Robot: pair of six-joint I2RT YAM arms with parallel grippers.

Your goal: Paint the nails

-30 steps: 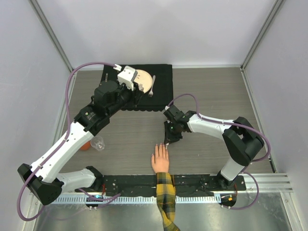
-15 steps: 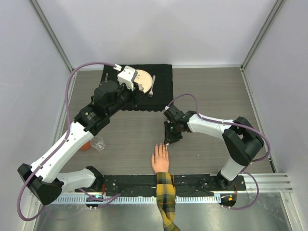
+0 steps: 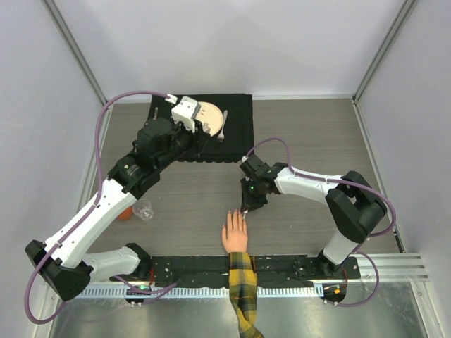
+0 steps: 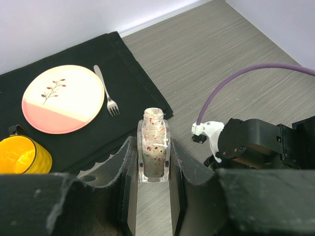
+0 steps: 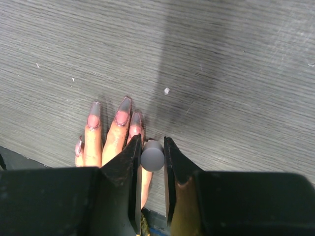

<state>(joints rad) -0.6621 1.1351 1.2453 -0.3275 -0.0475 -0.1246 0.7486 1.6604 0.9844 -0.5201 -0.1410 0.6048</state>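
A flesh-coloured hand (image 3: 235,234) with a yellow-and-black plaid sleeve lies flat at the near edge, fingers pointing away. Its long pinkish nails (image 5: 123,105) show in the right wrist view. My right gripper (image 5: 152,142) is shut on a round grey brush cap (image 5: 152,156), held upright right over the fingertip on the right side of the hand. What hangs below the cap is hidden. Far back left, my left gripper (image 4: 153,143) is shut on a small clear uncapped bottle (image 4: 153,160) of glittery polish, held upright above the table.
A black mat (image 3: 236,127) at the back carries a pink-and-cream plate (image 4: 63,98), a fork (image 4: 106,91) and a yellow mug (image 4: 22,156). A clear cup (image 3: 144,208) and a small orange object (image 3: 125,214) sit at the left. A black rail (image 3: 296,266) runs along the near edge.
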